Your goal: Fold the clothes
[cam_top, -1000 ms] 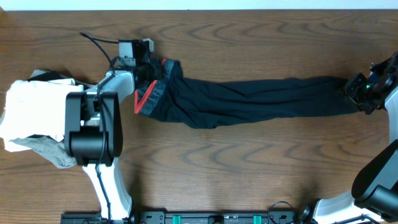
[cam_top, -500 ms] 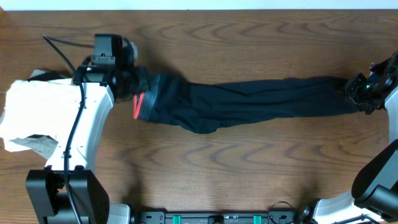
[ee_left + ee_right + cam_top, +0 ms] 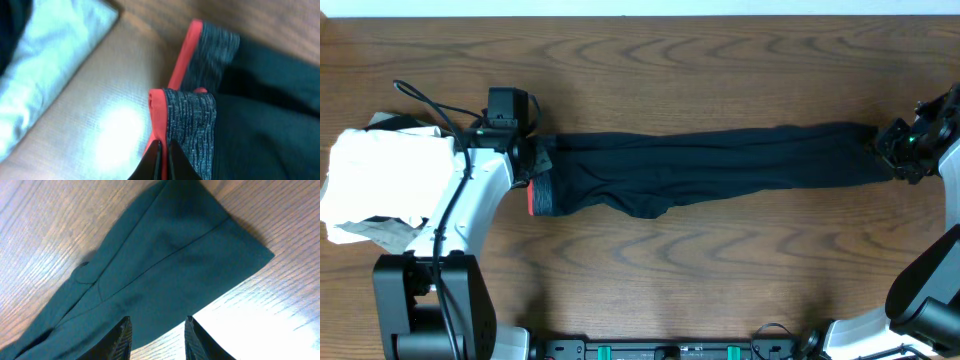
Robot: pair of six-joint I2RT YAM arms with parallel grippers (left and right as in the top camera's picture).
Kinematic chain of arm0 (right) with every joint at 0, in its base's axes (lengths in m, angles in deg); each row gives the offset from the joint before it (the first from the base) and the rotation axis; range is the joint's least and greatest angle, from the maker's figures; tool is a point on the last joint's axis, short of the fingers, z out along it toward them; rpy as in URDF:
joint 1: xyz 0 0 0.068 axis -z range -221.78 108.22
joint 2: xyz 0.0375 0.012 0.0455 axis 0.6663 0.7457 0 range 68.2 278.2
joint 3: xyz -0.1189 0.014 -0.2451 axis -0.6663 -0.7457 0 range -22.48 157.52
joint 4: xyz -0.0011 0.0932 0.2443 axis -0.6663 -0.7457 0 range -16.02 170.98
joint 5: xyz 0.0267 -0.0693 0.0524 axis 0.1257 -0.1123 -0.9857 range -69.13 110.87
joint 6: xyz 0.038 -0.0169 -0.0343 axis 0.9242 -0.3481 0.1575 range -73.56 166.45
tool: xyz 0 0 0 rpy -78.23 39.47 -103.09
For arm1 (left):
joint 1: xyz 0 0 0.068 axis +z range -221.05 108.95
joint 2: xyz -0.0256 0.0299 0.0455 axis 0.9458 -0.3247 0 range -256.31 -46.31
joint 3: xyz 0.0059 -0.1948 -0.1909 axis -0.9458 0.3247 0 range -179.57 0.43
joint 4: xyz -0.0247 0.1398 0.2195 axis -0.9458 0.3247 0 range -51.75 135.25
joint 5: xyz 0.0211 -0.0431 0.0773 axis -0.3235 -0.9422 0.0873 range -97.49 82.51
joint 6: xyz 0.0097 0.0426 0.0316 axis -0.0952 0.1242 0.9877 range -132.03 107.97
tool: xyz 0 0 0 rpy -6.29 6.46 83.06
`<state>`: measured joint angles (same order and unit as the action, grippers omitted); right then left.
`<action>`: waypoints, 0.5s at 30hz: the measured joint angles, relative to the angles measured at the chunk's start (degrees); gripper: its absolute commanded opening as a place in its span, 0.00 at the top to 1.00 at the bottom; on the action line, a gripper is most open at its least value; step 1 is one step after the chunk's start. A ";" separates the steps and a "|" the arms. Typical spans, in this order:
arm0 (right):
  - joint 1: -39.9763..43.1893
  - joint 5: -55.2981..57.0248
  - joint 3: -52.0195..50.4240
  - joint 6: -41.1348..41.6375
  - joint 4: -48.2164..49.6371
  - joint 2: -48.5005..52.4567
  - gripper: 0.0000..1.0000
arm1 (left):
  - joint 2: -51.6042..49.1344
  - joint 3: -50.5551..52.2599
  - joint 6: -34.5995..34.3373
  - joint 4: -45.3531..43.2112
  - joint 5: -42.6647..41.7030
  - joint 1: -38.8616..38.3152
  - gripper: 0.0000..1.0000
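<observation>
Long black stretch leggings [image 3: 720,160] with grey waistband and coral trim lie stretched full length across brown wooden table [image 3: 720,60]. My left gripper [image 3: 162,152] pinches waistband edge. My right gripper [image 3: 157,332] part open over ankle cuffs. No fold made yet; all folding left, I judge.

At nine o'clock on my wooden table [image 3: 720,280] sits a folded white garment [image 3: 375,175], rumpled at its edges. An olive-grey garment [image 3: 382,240] lies under it, poking out on the six o'clock side. Both stay near the table's edge.
</observation>
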<state>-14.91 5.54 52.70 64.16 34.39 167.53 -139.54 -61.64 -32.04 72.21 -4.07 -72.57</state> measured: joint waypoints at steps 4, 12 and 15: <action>0.00 1.03 0.00 -1.60 1.29 0.76 0.63 | -0.11 4.20 -0.83 -11.10 1.11 0.00 0.94; 0.00 1.88 0.00 -3.54 3.98 7.32 0.61 | -0.44 8.46 -1.20 -21.16 1.73 -0.02 0.94; 0.00 1.95 0.00 -3.91 6.25 9.51 0.55 | -1.46 9.14 -1.20 -20.96 1.73 0.00 0.94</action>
<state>-14.91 7.48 52.70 60.25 40.64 177.04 -141.01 -52.50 -33.24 51.24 -2.34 -72.57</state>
